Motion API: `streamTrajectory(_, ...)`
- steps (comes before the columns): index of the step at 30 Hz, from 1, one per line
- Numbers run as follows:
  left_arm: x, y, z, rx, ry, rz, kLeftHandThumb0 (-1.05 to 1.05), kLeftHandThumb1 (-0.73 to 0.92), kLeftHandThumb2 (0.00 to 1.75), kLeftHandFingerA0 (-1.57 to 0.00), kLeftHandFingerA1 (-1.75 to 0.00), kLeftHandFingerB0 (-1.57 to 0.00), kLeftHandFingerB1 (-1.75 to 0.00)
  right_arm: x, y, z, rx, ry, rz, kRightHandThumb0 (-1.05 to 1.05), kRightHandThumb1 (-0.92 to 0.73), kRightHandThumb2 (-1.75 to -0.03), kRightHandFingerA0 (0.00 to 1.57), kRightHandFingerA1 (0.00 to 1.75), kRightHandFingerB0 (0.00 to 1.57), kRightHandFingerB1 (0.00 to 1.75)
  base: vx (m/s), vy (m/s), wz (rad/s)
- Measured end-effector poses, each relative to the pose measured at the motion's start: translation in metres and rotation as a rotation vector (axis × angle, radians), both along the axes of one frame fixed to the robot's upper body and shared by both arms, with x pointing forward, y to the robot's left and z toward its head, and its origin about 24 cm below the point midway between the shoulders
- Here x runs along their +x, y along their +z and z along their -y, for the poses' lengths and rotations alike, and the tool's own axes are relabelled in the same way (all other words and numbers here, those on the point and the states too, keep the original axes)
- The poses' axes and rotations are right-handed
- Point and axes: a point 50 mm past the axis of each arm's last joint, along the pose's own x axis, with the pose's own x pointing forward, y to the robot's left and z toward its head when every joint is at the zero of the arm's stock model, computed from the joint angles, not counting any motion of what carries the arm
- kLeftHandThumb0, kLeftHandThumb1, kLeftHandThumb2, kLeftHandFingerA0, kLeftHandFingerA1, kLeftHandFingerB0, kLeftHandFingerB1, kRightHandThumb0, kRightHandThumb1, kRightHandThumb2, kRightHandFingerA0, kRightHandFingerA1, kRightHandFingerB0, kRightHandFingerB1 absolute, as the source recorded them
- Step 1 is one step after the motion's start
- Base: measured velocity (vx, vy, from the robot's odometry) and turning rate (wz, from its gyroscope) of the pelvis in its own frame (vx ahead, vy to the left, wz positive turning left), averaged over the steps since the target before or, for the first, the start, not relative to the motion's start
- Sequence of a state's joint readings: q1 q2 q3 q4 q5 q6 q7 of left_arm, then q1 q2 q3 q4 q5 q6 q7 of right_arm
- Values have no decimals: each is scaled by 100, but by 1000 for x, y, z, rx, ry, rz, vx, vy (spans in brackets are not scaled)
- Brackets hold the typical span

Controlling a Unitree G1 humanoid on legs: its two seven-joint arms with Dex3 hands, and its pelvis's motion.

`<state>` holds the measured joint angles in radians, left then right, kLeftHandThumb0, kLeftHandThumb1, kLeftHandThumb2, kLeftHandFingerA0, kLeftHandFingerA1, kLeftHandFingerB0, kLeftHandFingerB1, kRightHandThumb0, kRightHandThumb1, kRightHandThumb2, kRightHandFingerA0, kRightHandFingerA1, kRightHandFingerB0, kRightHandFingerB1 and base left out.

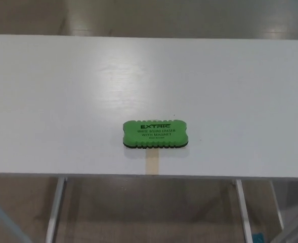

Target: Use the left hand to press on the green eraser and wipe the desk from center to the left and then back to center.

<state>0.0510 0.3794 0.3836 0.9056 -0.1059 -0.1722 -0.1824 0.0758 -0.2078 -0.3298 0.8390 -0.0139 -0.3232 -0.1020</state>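
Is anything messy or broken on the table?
No, nothing stands out. The green eraser lies flat and straight near the desk's front edge, with a strip of tan tape just in front of it.

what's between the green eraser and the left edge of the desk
Nothing. In the head view, the white desk is bare from the green eraser out to its left edge. The only other mark is a tan strip just in front of the eraser.
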Motion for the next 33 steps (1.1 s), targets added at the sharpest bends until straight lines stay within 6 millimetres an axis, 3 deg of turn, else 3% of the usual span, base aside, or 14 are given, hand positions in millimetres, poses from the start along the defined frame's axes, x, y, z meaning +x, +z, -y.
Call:
streamTrajectory(11,1,5,1,-30,-42,60,-41,58,57,-42,-40,-39,-31,0,2,-4,-10,3,57,-39,-70,-62,69,47,55,37,0,0,0)
streamTrajectory(21,18,33,29,-64,-346,205,-40,64,60,-56,-44,-25,-30,-8,-4,-36,37,112,75,-39,-72,-63,66,46,51,37,0,0,0)
streamTrajectory(23,18,36,37,-76,-403,214,-38,64,59,-60,-45,-32,-31,-9,-6,-39,40,130,67,-39,-72,-63,66,46,51,37,0,0,0)
streamTrajectory(24,18,39,45,-91,-468,225,-45,53,78,-57,-56,-33,-44,-10,-8,-41,42,148,56,-39,-72,-63,66,46,51,37,0,0,0)
streamTrajectory(25,18,41,49,-98,-500,230,-45,53,78,-57,-56,-33,-44,-11,-9,-43,43,155,52,-39,-72,-63,66,46,51,37,0,0,0)
streamTrajectory(26,18,43,54,-107,-533,237,-35,62,59,-71,-48,-53,-37,-11,-10,-44,45,162,49,-39,-72,-63,66,46,51,37,0,0,0)
streamTrajectory(33,24,62,86,-168,-793,304,-32,67,60,-89,-55,-71,-46,-14,-15,-48,46,200,25,-40,-72,-63,66,46,51,37,0,0,0)
